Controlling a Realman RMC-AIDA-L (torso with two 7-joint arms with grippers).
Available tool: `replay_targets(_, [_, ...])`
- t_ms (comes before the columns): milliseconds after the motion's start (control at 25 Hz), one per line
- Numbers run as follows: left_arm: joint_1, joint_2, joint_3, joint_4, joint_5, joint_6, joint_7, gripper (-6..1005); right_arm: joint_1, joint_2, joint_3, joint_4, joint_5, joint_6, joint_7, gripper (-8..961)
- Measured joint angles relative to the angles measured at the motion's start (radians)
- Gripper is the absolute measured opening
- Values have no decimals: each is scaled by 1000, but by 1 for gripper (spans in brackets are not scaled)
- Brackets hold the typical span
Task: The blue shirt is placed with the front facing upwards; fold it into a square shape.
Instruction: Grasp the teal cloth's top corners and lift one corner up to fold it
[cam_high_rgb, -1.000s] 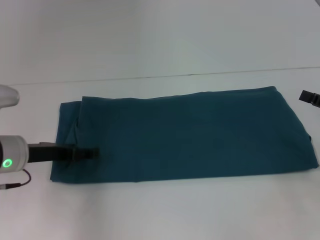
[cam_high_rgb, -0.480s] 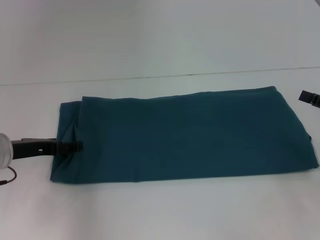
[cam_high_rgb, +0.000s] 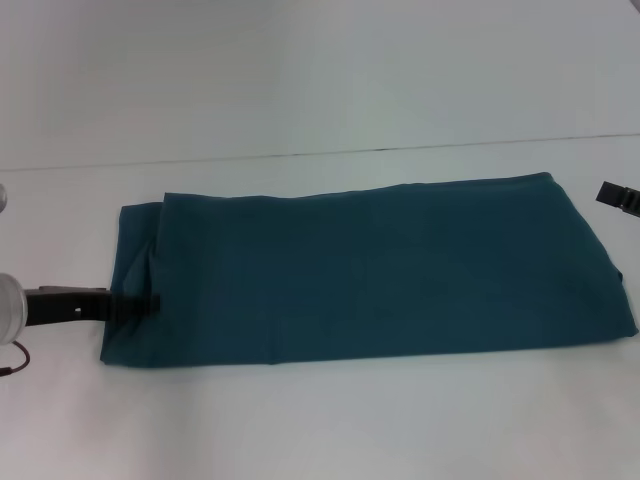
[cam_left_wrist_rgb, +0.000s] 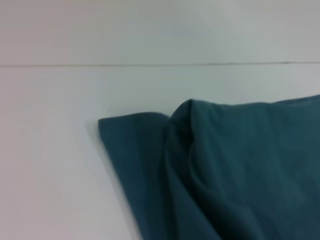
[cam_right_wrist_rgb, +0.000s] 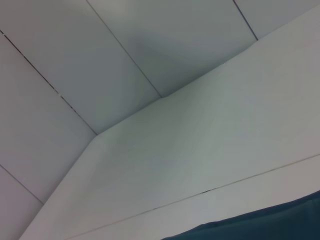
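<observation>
The blue shirt lies flat on the white table as a long folded rectangle, plain side up, with no lettering showing. My left gripper reaches in low from the left, its tip over the shirt's left end near the front corner. The left wrist view shows that end of the shirt, with a layered fold and a lower layer sticking out. My right gripper shows only as a dark tip at the right edge, just beyond the shirt's far right corner and apart from it. A sliver of the shirt appears in the right wrist view.
The white table has bare surface in front of the shirt and behind it up to its back edge, where a pale wall rises. A thin cable hangs by the left arm.
My left gripper has drawn back to the left, from well over the shirt to its left edge. The shirt and the right gripper have not moved.
</observation>
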Motion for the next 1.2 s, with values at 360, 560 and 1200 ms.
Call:
replay_targets(360, [-5, 1, 12, -2, 11, 3, -18, 888, 0, 0, 1, 1, 0, 2, 0, 794])
replay_targets(560, [-8, 0, 30, -9, 12, 5, -22, 888, 0, -1, 1, 2, 0, 2, 0, 794])
replay_targets(1200, [-8, 1, 31, -14, 37, -11, -50, 888, 0, -6, 1, 9, 0, 2, -1, 794])
